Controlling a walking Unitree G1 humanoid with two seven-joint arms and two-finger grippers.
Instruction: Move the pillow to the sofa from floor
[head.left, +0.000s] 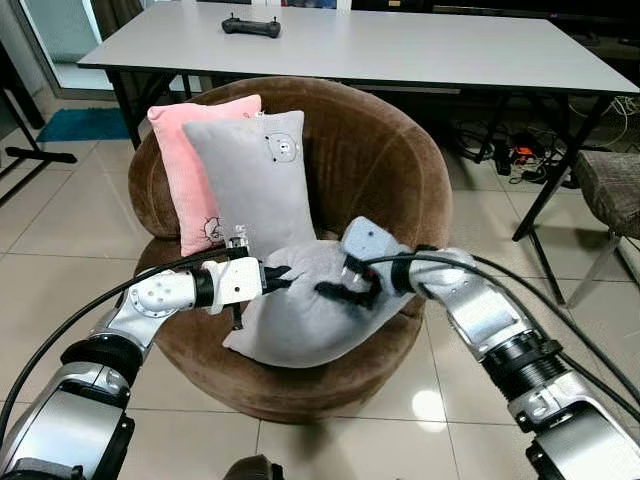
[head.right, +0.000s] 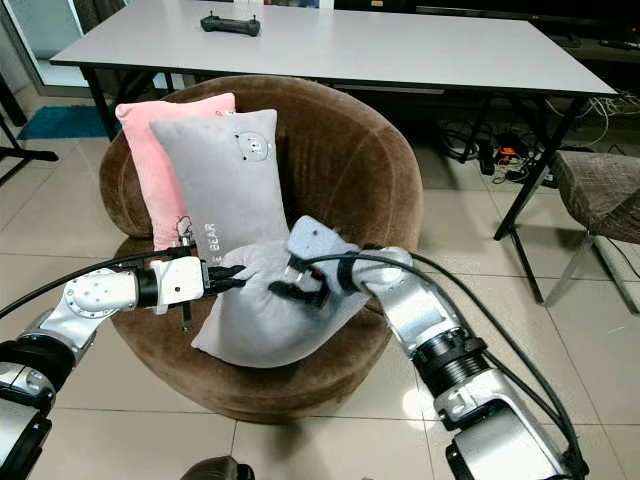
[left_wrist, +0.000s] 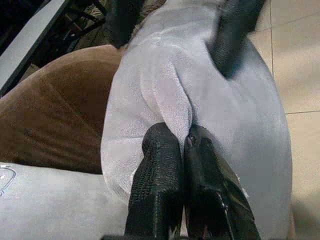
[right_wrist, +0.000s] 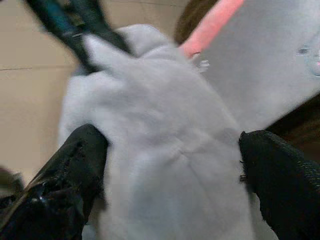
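A grey pillow (head.right: 265, 325) lies on the seat of the round brown sofa (head.right: 350, 160). The left end effector (head.right: 238, 277) pinches its near edge; the right end effector (head.right: 300, 290) has its fingers open around its top. Two pillows, pink (head.right: 140, 150) and grey (head.right: 225, 180), lean against the sofa's back.

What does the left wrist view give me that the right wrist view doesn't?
Left wrist view: the left gripper is shut on a pinched fold of the grey pillow, its two fingers pressed together, with the brown sofa beside it. Right wrist view: the right gripper has its fingers spread wide, one at either side of the pillow, with the pink pillow and an upright grey pillow behind. Both show the held pillow, the tiled floor and the other gripper's fingers at the far end.
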